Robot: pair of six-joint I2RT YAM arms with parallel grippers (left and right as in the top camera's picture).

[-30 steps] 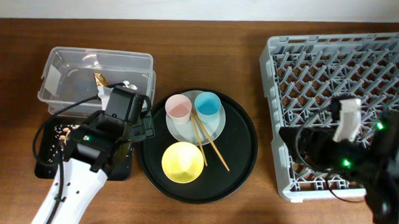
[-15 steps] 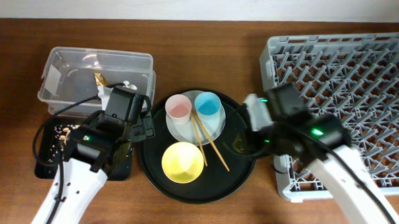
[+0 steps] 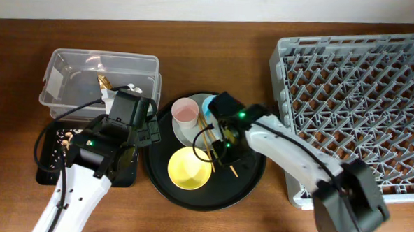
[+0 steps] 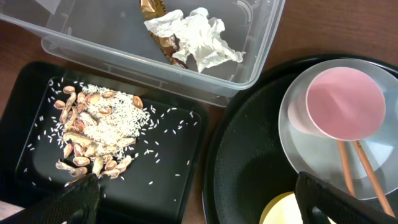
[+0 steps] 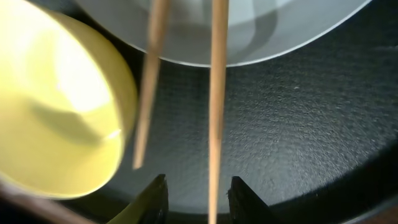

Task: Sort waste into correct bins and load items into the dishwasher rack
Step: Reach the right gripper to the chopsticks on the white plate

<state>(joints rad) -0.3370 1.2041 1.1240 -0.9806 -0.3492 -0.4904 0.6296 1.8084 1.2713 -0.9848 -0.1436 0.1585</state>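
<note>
Right gripper (image 5: 196, 196): low over the round black tray (image 5: 298, 143), jaws apart by a narrow gap, clamped on nothing that shows.
Chopsticks (image 5: 216, 93): 2 thin wooden sticks, far ends on the pale plate (image 5: 261, 25), near ends on the tray, just beside the yellow bowl (image 5: 56, 112).
Key relation: 1 stick runs straight through the gap between the fingers. The 2nd lies outside it, its tip ending just ahead of the bowl-side finger.
Long axis: both sticks point away from the wrist, across the closing line, so the jaws would pinch a stick across its width.
Judgement: only 1 stick is lined up, so taking the pair likely needs a small shift toward the bowl.
Nearer arm: right. The left gripper (image 4: 202, 202) hangs wide open by the black bin (image 4: 186, 162), farther from the sticks.
Destination: dishwasher rack (image 3: 354, 101), beside the tray on the right arm's side.
</note>
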